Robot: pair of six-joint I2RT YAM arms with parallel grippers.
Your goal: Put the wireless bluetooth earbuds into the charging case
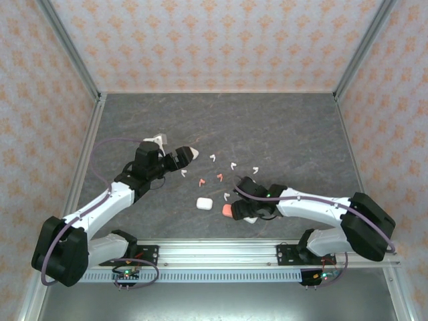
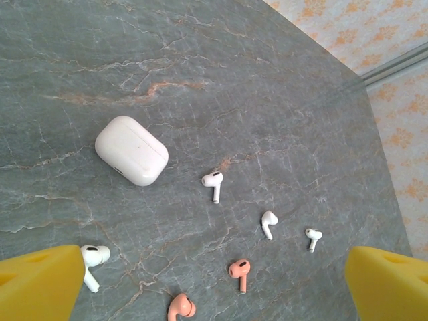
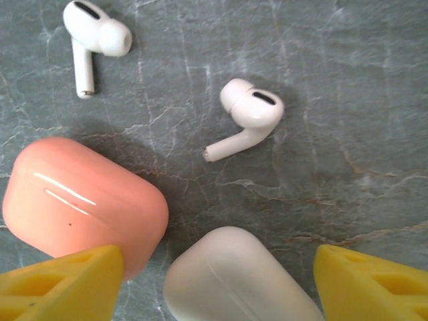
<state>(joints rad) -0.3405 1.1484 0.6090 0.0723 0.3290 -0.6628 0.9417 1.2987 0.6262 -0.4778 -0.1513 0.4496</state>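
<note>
Several white earbuds (image 1: 233, 165) and two salmon-pink earbuds (image 1: 199, 181) lie scattered at mid-table. In the right wrist view my right gripper (image 3: 217, 287) stands open over a frosted white charging case (image 3: 234, 277). There is a gap to the right finger (image 3: 374, 284), and the left finger (image 3: 60, 284) overlaps a pink case (image 3: 83, 200). Two white buds (image 3: 251, 110) lie just beyond. My left gripper (image 2: 214, 287) hangs open above the table. Below it lie two pink buds (image 2: 239, 269), white buds (image 2: 212, 180) and a shut white case (image 2: 131, 150).
From above, the right gripper (image 1: 242, 212) sits near the front rail with the pink case (image 1: 227, 210) beside it. Another white case (image 1: 204, 202) lies just left of that. The left gripper (image 1: 175, 157) is at the cluster's left. Patterned walls enclose the dark table (image 1: 281, 127).
</note>
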